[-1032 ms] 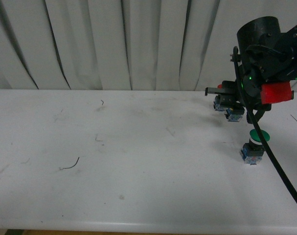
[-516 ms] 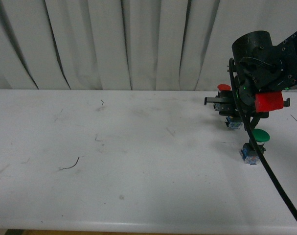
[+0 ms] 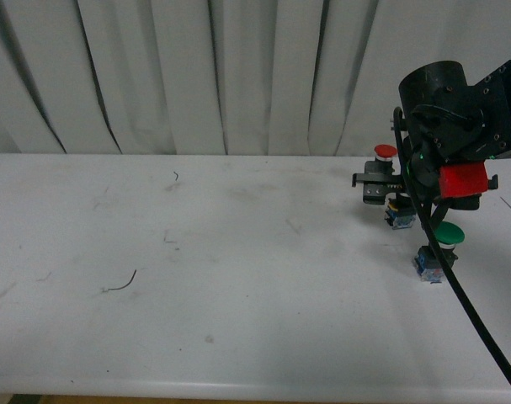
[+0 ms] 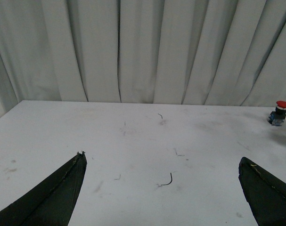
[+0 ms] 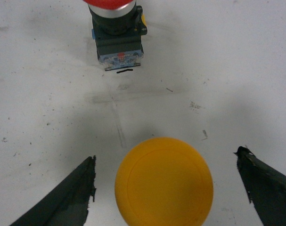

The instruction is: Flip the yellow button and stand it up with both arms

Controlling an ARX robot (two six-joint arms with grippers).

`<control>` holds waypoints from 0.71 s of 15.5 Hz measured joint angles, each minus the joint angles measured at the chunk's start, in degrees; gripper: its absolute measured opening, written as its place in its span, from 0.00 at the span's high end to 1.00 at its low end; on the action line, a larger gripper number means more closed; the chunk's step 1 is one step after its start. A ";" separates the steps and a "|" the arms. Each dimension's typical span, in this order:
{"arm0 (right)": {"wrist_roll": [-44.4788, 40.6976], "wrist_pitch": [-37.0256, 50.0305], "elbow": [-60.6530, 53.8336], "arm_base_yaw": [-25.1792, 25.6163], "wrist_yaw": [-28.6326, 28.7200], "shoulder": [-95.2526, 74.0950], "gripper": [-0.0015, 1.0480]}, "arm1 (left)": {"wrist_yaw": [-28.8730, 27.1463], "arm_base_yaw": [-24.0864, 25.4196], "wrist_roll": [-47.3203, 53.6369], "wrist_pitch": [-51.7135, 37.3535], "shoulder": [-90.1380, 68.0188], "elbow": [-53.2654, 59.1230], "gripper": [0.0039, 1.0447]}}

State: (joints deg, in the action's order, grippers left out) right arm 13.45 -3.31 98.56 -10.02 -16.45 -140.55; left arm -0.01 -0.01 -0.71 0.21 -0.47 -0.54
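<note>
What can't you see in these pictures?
- Yellow button: right wrist view shows only its cap from above; its body is hidden underneath.
- Red button: its cap is cut off by that picture's edge.
- Green button: front view, partly hidden behind the arm's cable.

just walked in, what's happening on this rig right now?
The right arm is over the far right of the white table, with the right gripper open around the yellow button; its cap faces the wrist camera and the fingers aren't touching it. A red button stands just beyond, and a green button stands nearer the front edge. The left gripper is open and holds nothing, away from the buttons.
</note>
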 joint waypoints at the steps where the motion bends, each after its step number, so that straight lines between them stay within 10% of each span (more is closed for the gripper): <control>1: -0.04 0.68 0.00 0.22 0.22 0.00 0.08 | 0.00 0.00 0.00 0.00 0.00 0.00 0.06; 11: -1.53 20.68 -22.88 4.61 8.17 23.30 0.06 | 0.00 0.00 0.00 0.00 0.00 0.00 0.06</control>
State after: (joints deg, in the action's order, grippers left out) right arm 11.92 17.37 75.68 -5.41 -8.27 -117.25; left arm -0.01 -0.01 -0.71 0.21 -0.47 -0.54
